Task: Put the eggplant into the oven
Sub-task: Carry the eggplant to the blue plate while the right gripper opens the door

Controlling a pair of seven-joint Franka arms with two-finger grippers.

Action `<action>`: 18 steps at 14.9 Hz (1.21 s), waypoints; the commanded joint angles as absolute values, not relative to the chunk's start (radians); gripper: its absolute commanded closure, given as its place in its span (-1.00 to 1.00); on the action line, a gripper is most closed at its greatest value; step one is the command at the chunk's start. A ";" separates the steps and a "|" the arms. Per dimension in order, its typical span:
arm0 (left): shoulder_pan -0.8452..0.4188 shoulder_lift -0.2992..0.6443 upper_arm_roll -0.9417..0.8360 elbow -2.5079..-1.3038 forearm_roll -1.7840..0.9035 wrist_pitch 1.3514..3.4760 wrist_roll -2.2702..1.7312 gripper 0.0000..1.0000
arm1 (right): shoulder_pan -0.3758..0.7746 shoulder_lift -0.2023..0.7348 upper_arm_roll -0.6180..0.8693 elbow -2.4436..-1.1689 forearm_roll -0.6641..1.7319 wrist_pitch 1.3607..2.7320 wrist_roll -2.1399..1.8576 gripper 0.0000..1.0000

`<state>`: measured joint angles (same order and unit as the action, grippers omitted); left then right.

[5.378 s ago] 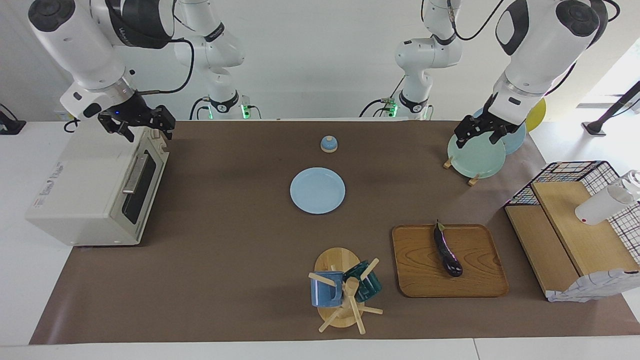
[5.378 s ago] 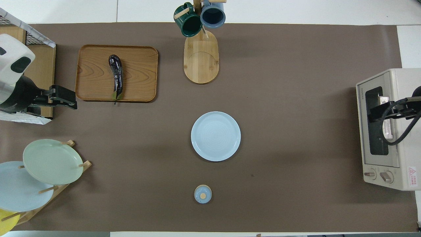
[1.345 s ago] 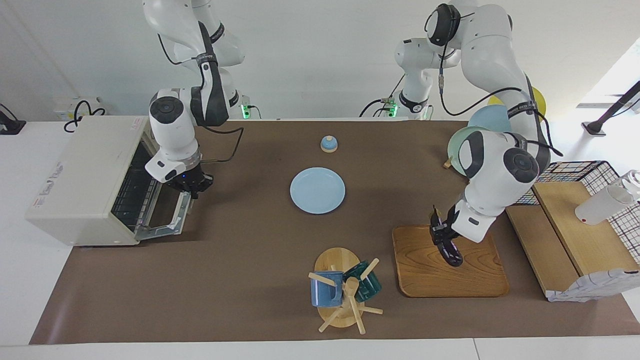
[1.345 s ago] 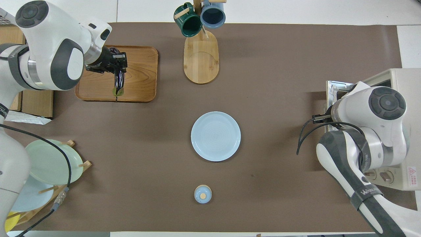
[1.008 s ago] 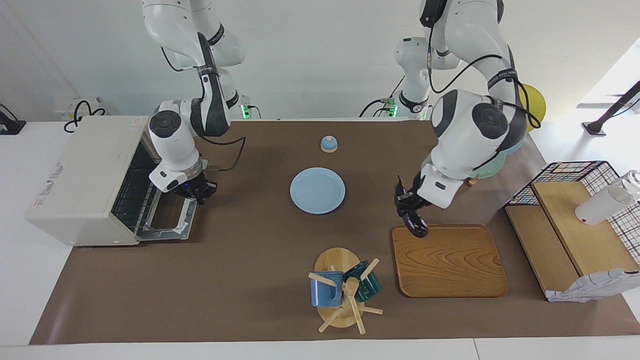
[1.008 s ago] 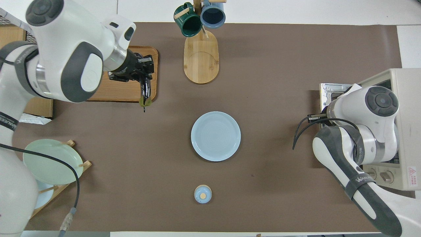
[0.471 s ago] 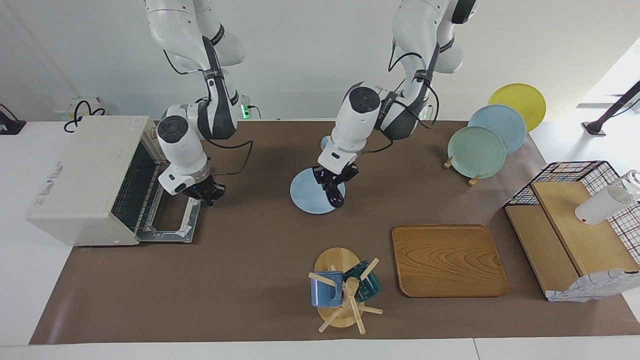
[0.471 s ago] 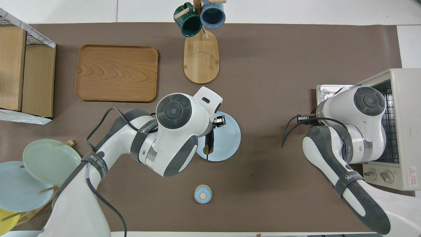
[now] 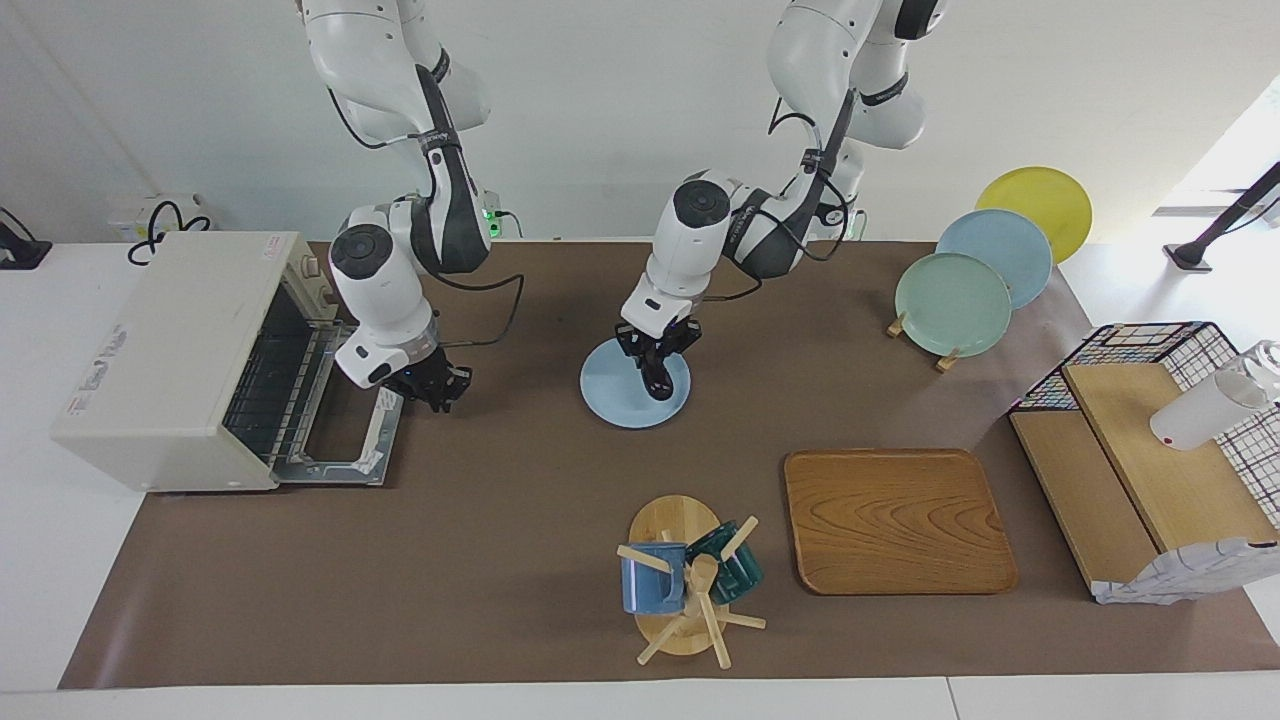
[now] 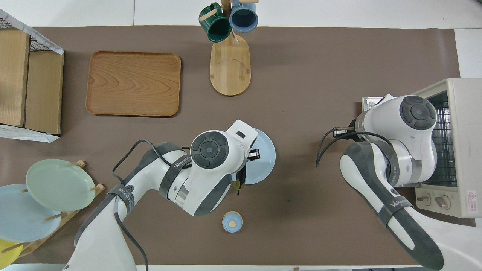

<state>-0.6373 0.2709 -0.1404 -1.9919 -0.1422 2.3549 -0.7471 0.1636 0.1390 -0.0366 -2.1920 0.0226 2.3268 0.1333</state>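
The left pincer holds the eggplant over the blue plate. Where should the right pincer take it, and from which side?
Probably the free rounded end of the eggplant below the left pincer, approached from the oven's end, where the right pincer waits. The body is slim, so close across its width.

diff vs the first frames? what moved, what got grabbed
The left end effector took the eggplant off the wooden tray and carried it toward the right arm's end; it now holds it shut over the light blue plate. The right end effector pulled the oven door down and has drawn back from it. Mug rack, plate rack and tray have not moved.
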 commanded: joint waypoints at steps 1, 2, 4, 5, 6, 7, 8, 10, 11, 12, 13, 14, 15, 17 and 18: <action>-0.661 0.290 -0.120 -2.006 -0.160 2.413 -0.742 1.00 | 0.186 0.129 -0.041 -2.163 0.046 2.298 0.129 -0.03; -0.661 0.294 -0.120 -2.005 -0.158 2.424 -0.741 1.00 | 0.187 0.132 -0.041 -2.148 0.045 2.283 0.126 -0.49; -0.661 0.296 -0.120 -2.003 -0.158 2.425 -0.739 1.00 | 0.199 0.135 -0.028 -2.131 0.046 2.263 0.097 -0.95; -0.661 0.296 -0.120 -2.002 -0.158 2.425 -0.741 0.56 | 0.199 0.135 -0.026 -2.129 0.046 2.260 0.091 -0.97; -0.660 0.296 -0.118 -2.002 -0.156 2.424 -0.741 -0.98 | 0.199 0.135 -0.025 -2.128 0.046 2.260 0.089 -0.97; -0.654 0.292 -0.117 -1.997 -0.155 2.418 -0.738 -1.00 | 0.199 0.137 -0.023 -2.126 0.048 2.260 0.090 -1.00; -0.644 0.279 -0.112 -1.982 -0.155 2.398 -0.733 -1.00 | 0.201 0.137 -0.021 -2.122 0.048 2.258 0.091 -1.00; -0.592 0.247 -0.110 -1.932 -0.150 2.294 -0.729 -1.00 | 0.213 0.141 -0.006 -2.091 0.049 2.232 0.100 -1.00; -0.553 0.238 -0.110 -1.881 -0.147 2.217 -0.710 -1.00 | 0.224 0.152 0.001 -2.054 0.060 2.202 0.106 -1.00; -0.514 0.236 -0.110 -1.838 -0.147 2.156 -0.680 -1.00 | 0.245 0.162 0.009 -2.016 0.072 2.169 0.123 -1.00; -0.464 0.236 -0.112 -1.788 -0.147 2.091 -0.639 -1.00 | 0.273 0.173 0.011 -1.967 0.075 2.136 0.170 -1.00; -0.412 0.235 -0.110 -1.743 -0.147 2.036 -0.596 -1.00 | 0.320 0.185 0.011 -1.930 0.075 2.114 0.234 -1.00; -0.363 0.235 -0.110 -1.703 -0.146 1.981 -0.551 -1.00 | 0.368 0.196 0.011 -1.901 0.072 2.108 0.289 -1.00; -0.275 0.235 -0.110 -1.651 -0.103 1.887 -0.452 -1.00 | 0.470 0.274 0.011 -1.779 0.060 2.067 0.423 -1.00; -0.237 0.230 -0.110 -1.649 -0.053 1.873 -0.392 -1.00 | 0.533 0.343 0.009 -1.676 0.054 2.030 0.514 -1.00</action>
<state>-0.3008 0.2244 -0.1004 -1.6801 -0.1150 1.9342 -0.4800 0.4413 0.1978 0.0120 -1.8721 0.0568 2.0984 0.3805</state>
